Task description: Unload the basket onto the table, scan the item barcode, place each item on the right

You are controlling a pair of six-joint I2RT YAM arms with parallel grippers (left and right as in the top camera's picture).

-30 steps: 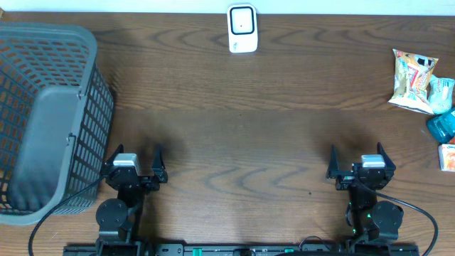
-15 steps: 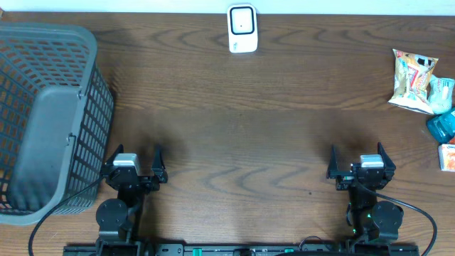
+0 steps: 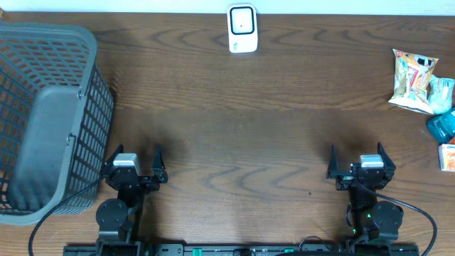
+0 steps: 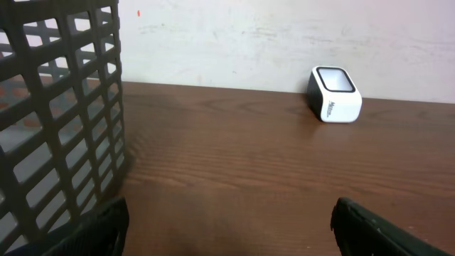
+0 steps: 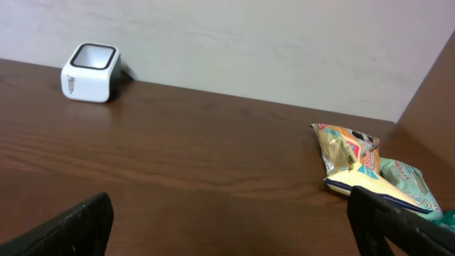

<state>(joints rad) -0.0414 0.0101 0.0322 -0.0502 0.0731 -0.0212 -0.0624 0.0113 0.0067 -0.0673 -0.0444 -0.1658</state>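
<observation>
A white box-shaped barcode scanner [image 3: 242,28] stands at the table's far edge, also visible as the scanner [image 4: 335,94] and the scanner [image 5: 89,72]. Packaged items lie at the far right: a yellow-orange snack bag [image 3: 413,80], a teal packet [image 3: 443,126] and a small orange-white pack [image 3: 448,157]. The snack bag [image 5: 346,158] appears ahead and to the right in the right wrist view. My left gripper [image 3: 134,168] rests open near the front left, nothing between its fingers. My right gripper [image 3: 357,167] stands open near the front right, also with nothing in it, well short of the items.
A large grey mesh basket [image 3: 43,121] fills the left side, close beside my left arm; its wall [image 4: 57,121] looms at left in the left wrist view. A pale wall runs behind the table's far edge.
</observation>
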